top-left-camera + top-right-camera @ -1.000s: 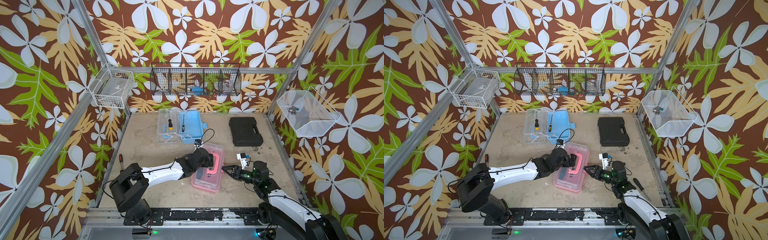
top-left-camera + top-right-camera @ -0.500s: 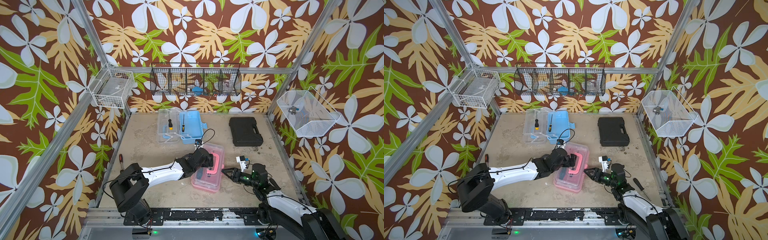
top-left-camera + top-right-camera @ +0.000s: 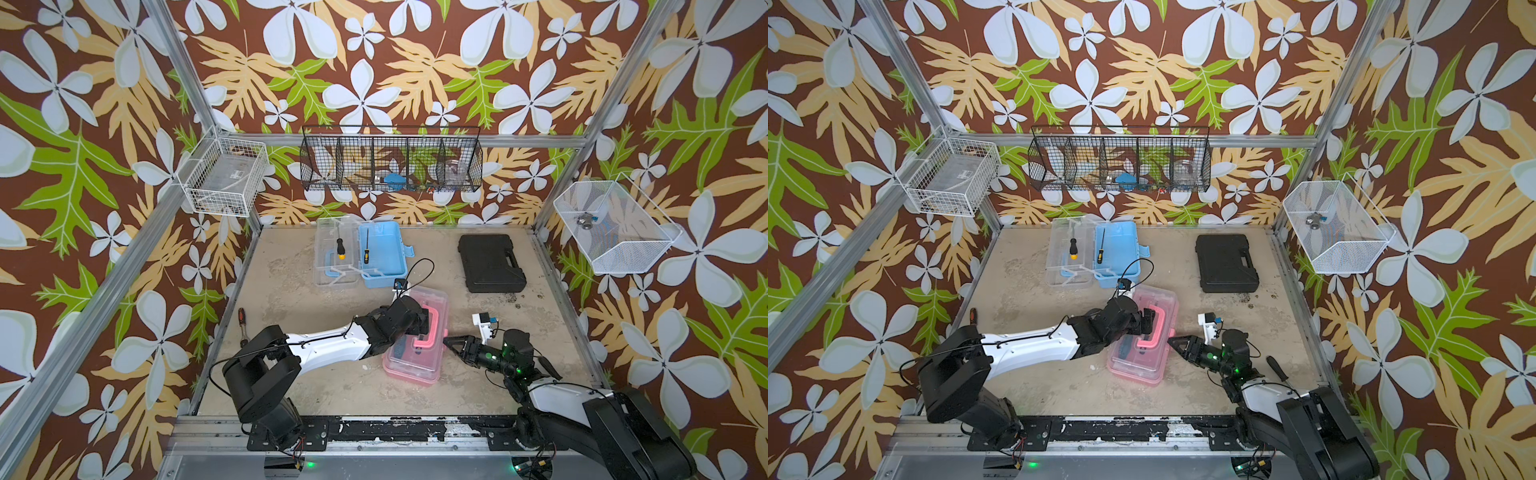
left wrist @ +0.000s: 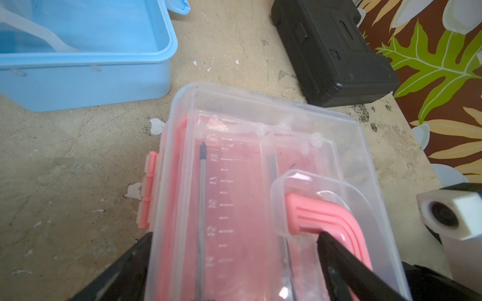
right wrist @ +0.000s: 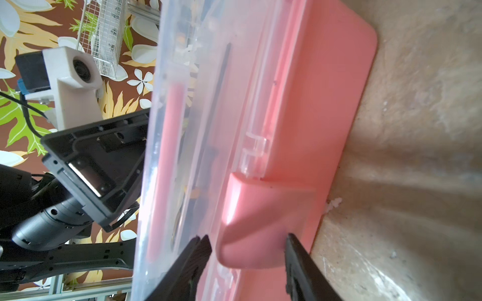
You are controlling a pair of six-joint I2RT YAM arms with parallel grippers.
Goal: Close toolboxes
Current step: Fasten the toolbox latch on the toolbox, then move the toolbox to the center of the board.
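Pink and light-blue plastic are marking out two toolboxes on the sandy floor. Below the middle of both top views, the pink-based rectangular toolbox (image 3: pixel 409 368) is lying with its clear lid down. Up and to the left, the light-blue-based toolbox (image 3: pixel 382 249) is lying open, its clear hinged lid (image 3: pixel 332 266) spread flat alongside.

The left gripper (image 3: pixel 422 326) is standing wide over the pink box, one finger outside its edge and the other touching the pink handle (image 4: pixel 326 216). The right gripper (image 3: pixel 449 343) is bracketing the pink latch tab (image 5: pixel 250 221), jaws partly apart.

One flat black hard case (image 3: pixel 490 262) is sitting at upper right. Four screwdrivers are lying outside the pink box:
- a yellow-ended screwdriver (image 3: pixel 340 249) on the open lid
- a slim screwdriver (image 3: pixel 367 249) in the blue base
- a loose screwdriver (image 3: pixel 242 322) at the floor's left edge
- a dark screwdriver (image 3: pixel 1277 368) beside the right arm

Three baskets are hanging on the walls: a white wire basket (image 3: pixel 224 183), a black wire basket (image 3: pixel 390 162) and a white mesh basket (image 3: pixel 615 228). The left arm is covering the pink box's left side.
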